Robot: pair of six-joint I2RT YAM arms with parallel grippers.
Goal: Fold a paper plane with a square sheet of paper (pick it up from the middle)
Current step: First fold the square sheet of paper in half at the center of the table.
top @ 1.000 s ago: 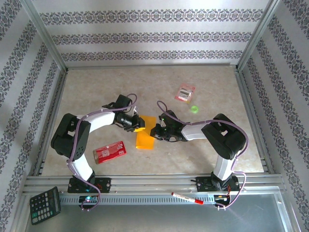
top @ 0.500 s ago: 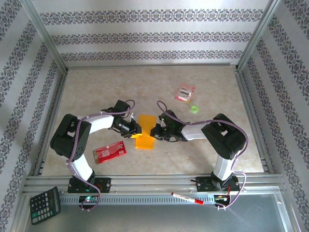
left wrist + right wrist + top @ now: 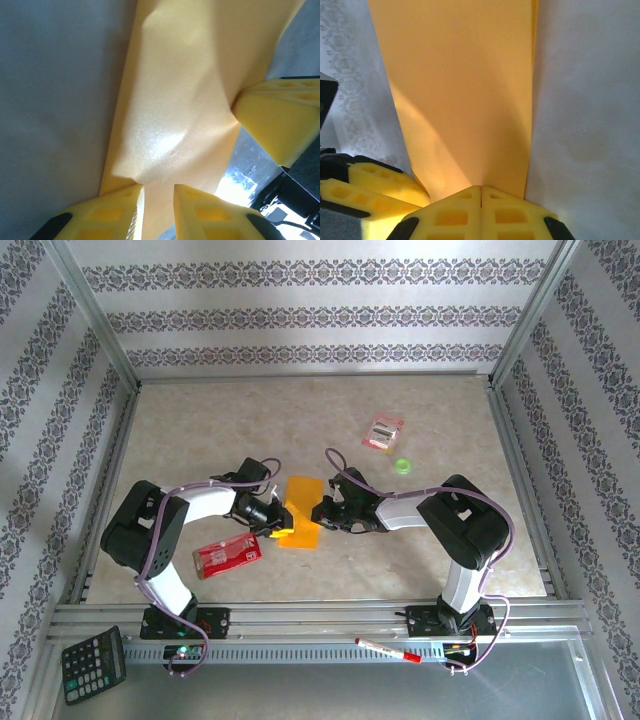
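Observation:
The square sheet of paper (image 3: 305, 495) is orange-yellow and folded into a long strip near the table's middle. My right gripper (image 3: 321, 512) is shut on its right edge; in the right wrist view the closed jaws (image 3: 481, 187) pinch the sheet (image 3: 460, 90). My left gripper (image 3: 282, 526) is at the strip's near left edge. In the left wrist view its jaws (image 3: 155, 187) stand a narrow gap apart, and the paper (image 3: 175, 100) runs across that gap. The right gripper's fingertip (image 3: 275, 120) meets the sheet opposite. No paper plane shape is visible.
A red packet (image 3: 226, 554) lies just left of the left gripper. A pink-and-white packet (image 3: 383, 431) and a small green thing (image 3: 402, 466) sit further back right. A calculator (image 3: 92, 665) and a red marker (image 3: 385, 650) rest on the front rail.
My left gripper has slid toward the near edge along the paper's left side, from beside the strip's far half to its near corner. The right gripper has stayed put, still shut.

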